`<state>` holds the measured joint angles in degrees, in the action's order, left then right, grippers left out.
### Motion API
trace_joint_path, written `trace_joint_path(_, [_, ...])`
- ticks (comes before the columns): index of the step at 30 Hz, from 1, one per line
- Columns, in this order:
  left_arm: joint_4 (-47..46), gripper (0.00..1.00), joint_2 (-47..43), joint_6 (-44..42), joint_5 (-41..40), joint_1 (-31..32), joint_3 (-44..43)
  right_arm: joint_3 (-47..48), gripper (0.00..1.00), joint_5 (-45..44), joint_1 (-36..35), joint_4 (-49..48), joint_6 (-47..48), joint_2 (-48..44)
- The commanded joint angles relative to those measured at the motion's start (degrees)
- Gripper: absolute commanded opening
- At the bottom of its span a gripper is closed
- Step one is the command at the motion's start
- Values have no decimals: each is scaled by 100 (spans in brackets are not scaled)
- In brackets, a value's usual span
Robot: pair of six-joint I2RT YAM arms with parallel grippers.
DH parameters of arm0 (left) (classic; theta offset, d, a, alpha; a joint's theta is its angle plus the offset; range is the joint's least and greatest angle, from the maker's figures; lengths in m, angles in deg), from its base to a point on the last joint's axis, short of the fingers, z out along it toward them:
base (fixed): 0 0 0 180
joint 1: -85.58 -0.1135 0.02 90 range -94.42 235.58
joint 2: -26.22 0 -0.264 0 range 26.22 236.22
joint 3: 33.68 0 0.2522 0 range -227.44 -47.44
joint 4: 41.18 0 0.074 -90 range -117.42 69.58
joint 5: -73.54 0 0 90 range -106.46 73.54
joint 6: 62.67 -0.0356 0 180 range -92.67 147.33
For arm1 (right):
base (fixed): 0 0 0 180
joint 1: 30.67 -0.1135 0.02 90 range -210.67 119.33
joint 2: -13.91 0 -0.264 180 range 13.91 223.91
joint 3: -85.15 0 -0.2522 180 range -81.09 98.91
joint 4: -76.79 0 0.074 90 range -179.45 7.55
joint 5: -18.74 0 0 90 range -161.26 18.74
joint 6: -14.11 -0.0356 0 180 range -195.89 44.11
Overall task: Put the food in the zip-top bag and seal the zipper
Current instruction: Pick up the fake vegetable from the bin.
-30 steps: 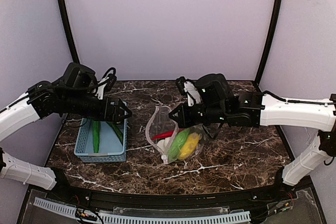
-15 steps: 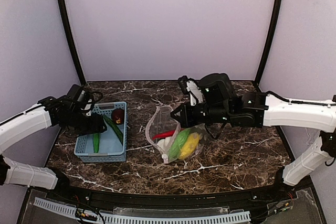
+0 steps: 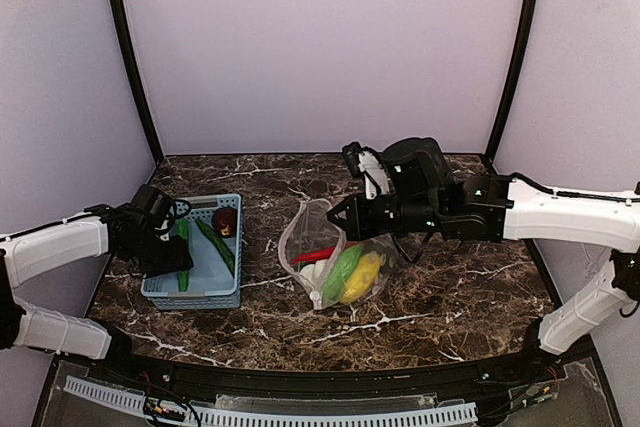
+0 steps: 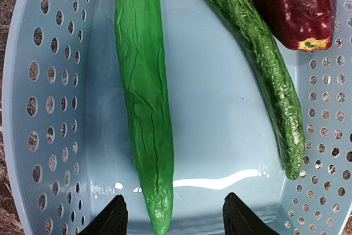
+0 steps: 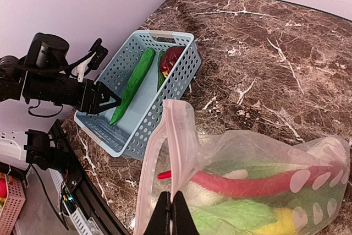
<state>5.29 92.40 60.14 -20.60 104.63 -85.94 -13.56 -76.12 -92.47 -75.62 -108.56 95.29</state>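
Left jaws apart in basket (image 3: 200,297), straddling tip of lighter green piece (image 4: 143,97), no contact. Right jaws pinched on bag (image 5: 231,147) mouth edge; bag lies on counter (image 3: 450,297).

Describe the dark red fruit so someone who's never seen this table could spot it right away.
On the dark marble table, find the light blue basket on the left side. In its far right corner sits the dark red fruit, short and plump, unlike the two long green vegetables lying beside it.
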Motion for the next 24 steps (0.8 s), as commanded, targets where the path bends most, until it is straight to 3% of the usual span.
trace_joint_path(1, [-330, 57, 161, -15, 173, -161, 206, -68, 0, -15, 51, -135, 18, -184])
trace_joint_path(24, [-572, 38, 1007, -144, 16, -248, 277, -77, 0, 7, 72, -126, 20, -240])
